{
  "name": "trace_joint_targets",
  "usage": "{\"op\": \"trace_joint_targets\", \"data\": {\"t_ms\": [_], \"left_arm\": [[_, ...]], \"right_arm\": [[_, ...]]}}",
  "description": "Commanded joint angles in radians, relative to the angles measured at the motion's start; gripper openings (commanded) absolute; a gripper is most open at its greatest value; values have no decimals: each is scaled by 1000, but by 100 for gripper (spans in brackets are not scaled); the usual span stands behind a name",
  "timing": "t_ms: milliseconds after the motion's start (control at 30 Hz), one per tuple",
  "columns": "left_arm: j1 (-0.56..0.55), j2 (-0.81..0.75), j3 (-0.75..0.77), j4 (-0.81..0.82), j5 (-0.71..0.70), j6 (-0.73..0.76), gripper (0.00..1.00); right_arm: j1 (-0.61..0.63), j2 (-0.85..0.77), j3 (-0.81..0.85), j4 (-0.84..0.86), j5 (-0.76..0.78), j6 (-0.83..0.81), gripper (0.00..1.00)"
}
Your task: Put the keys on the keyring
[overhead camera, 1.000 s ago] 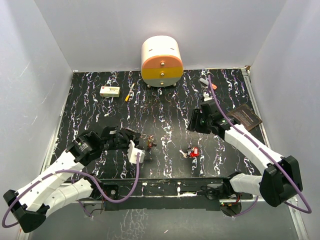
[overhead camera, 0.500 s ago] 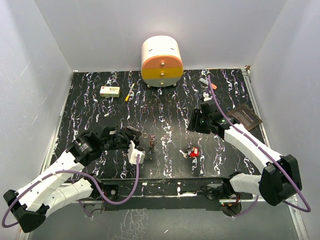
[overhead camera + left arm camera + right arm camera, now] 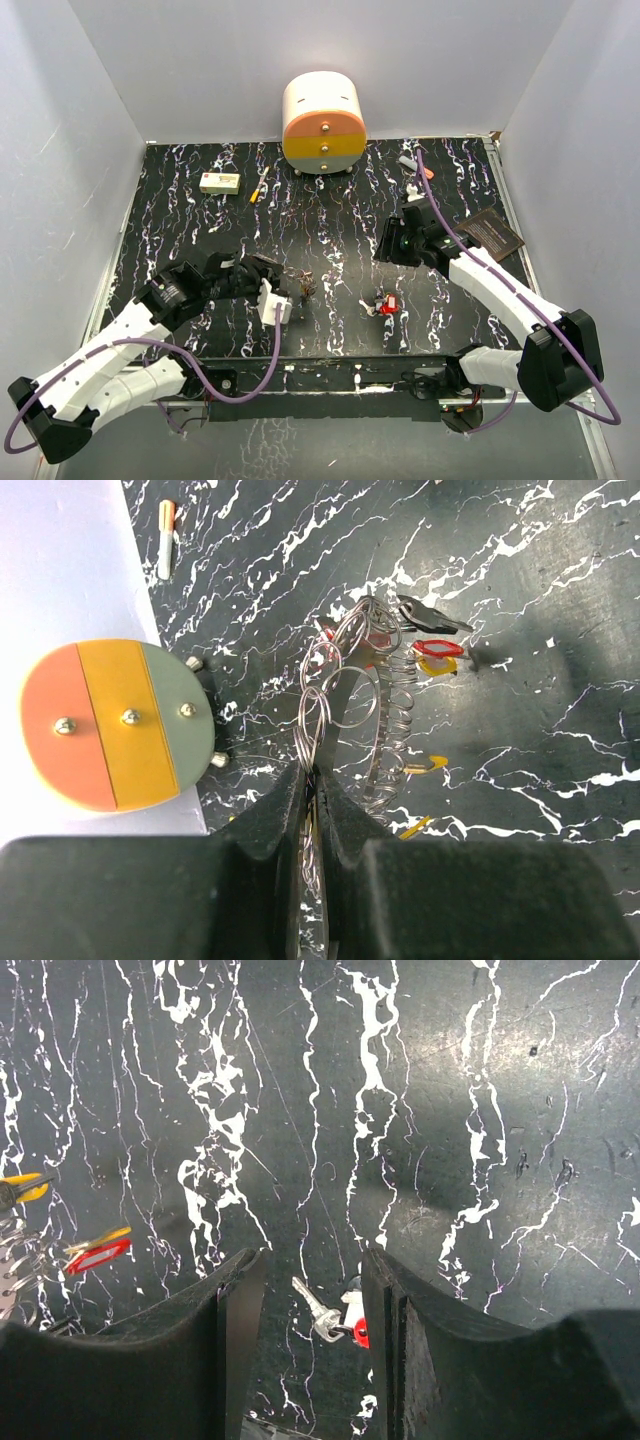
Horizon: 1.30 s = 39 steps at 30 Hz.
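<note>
My left gripper (image 3: 284,283) is shut on the keyring (image 3: 368,712), a bunch of silver wire loops, and holds it well above the black mat. It also shows in the left wrist view (image 3: 315,780). Small keys with red (image 3: 436,648) and yellow (image 3: 425,765) heads hang at the ring's far side. The ring shows in the top view (image 3: 303,285). A loose silver key with a red and white tag (image 3: 384,305) lies on the mat. My right gripper (image 3: 386,244) is open and hovers behind it. The key lies between the open fingers in the right wrist view (image 3: 335,1318).
A round orange, yellow and green drawer box (image 3: 323,122) stands at the back. An orange-tipped marker (image 3: 258,190) and a white box (image 3: 219,182) lie back left. A dark brown card (image 3: 492,235) lies at the right, with small bits (image 3: 410,163) behind it.
My left gripper has shifted slightly to the right with the keyring in it. The right arm and the loose key have hardly moved.
</note>
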Motion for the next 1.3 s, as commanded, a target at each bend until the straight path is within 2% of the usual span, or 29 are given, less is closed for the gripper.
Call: {"op": "trace_joint_targets", "data": {"t_ms": [0, 233, 533, 700, 967, 1133, 1233, 1267], "left_arm": [[-7, -7, 49, 58, 34, -70, 0], [-7, 13, 62, 67, 70, -204, 0], [-7, 102, 117, 71, 87, -359, 0], [-8, 141, 137, 93, 100, -419, 0], [-8, 151, 137, 135, 107, -428, 0], [-7, 139, 128, 167, 107, -438, 0], [-8, 140, 128, 190, 104, -475, 0], [-7, 141, 127, 195, 108, -488, 0]], "right_arm": [[-12, -32, 19, 80, -58, -35, 48], [-18, -111, 0, 298, -408, -56, 44], [-6, -119, 28, 457, -691, 36, 37], [9, -130, 22, 519, -720, 82, 37], [10, -62, 9, 664, -861, 200, 37], [22, -60, 13, 642, -874, 135, 38], [43, -88, -16, 619, -856, 51, 44], [47, -98, -31, 628, -857, 31, 49]]}}
